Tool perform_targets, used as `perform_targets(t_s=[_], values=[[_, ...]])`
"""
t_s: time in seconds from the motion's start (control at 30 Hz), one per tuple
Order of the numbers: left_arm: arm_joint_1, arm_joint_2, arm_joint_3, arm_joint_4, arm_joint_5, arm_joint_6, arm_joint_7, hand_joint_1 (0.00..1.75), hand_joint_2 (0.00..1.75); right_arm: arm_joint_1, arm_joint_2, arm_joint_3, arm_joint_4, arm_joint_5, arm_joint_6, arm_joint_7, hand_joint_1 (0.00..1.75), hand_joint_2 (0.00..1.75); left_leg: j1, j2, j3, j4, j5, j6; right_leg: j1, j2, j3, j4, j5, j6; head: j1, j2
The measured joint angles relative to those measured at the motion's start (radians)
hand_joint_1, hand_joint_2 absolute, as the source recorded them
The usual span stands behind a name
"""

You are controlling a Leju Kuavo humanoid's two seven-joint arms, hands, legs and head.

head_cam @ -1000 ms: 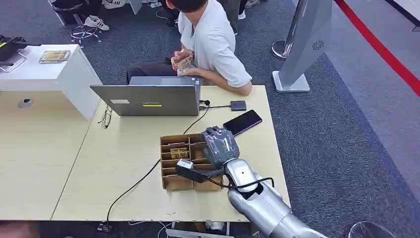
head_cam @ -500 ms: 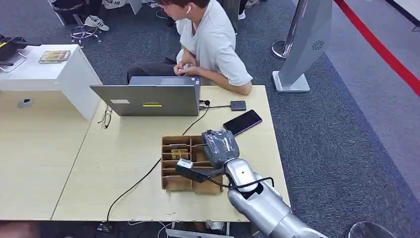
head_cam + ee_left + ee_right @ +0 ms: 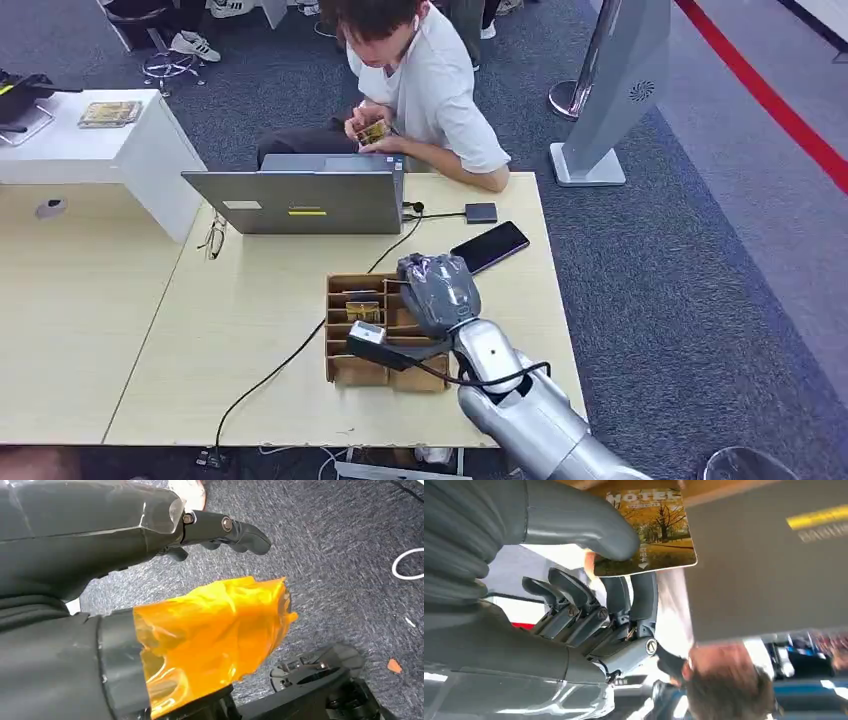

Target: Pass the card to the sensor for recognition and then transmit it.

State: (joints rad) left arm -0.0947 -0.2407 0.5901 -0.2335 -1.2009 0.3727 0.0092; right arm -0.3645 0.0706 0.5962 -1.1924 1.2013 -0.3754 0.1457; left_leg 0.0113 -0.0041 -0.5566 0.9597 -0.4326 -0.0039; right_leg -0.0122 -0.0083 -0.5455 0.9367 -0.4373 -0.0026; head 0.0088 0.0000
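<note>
Right wrist view shows the card [image 3: 649, 532] near the top centre of the frame — a yellow-and-green hotel card printed with autumn trees — pinched between the thick grey thumb and the darker fingers [image 3: 644, 597] of the right hand [image 3: 589, 580]. The rest of the fingers are curled beneath it. To the right of the card a grey laptop lid [image 3: 769, 565] takes up the upper right of that picture, and a person's head [image 3: 724, 690] shows blurred at the lower right.

In the head view the right hand [image 3: 437, 290] sits just right of centre, over the right-hand side of a brown cardboard organizer [image 3: 350, 368] that lies on the light wooden table [image 3: 240, 330]. Another card [image 3: 362, 311] stands in one of the organizer's left compartments. A dark phone [image 3: 490, 246] lies just up and right of the hand, and a small dark box [image 3: 481, 212] sits beyond it near the table's far edge. The open laptop [image 3: 300, 200] stands in the upper middle of the frame, with a cable [image 3: 290, 360] running from it toward the lower left. Behind the laptop sits a person in a white shirt [image 3: 440, 85], holding a small card-like thing in both hands.

Left wrist view shows the left hand [image 3: 150, 570] over grey carpet — its thumb wrapped in orange tape, its dark fingers loosely extended, nothing in it.
</note>
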Motion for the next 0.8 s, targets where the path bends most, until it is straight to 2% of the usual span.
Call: perform_targets(t_s=[0.47, 0.8], values=[[0.004, 0.005, 0.0, 0.0, 0.032, 0.006, -0.012, 0.0, 0.0, 0.04, -0.01, -0.002, -0.291, -0.037, -0.066, -0.076, 1.75, 1.75, 0.0, 0.0, 0.0, 0.0, 0.0, 0.0, 0.0, 0.0, 0.0, 0.0, 0.0, 0.0, 0.0, 0.0], [0.006, 0.009, 0.0, 0.0, 0.044, 0.01, -0.02, 0.0, 0.0, 0.068, -0.027, -0.002, -0.45, -0.077, -0.127, -0.139, 1.75, 1.75, 0.0, 0.0, 0.0, 0.0, 0.0, 0.0, 0.0, 0.0, 0.0, 0.0, 0.0, 0.0, 0.0, 0.0]])
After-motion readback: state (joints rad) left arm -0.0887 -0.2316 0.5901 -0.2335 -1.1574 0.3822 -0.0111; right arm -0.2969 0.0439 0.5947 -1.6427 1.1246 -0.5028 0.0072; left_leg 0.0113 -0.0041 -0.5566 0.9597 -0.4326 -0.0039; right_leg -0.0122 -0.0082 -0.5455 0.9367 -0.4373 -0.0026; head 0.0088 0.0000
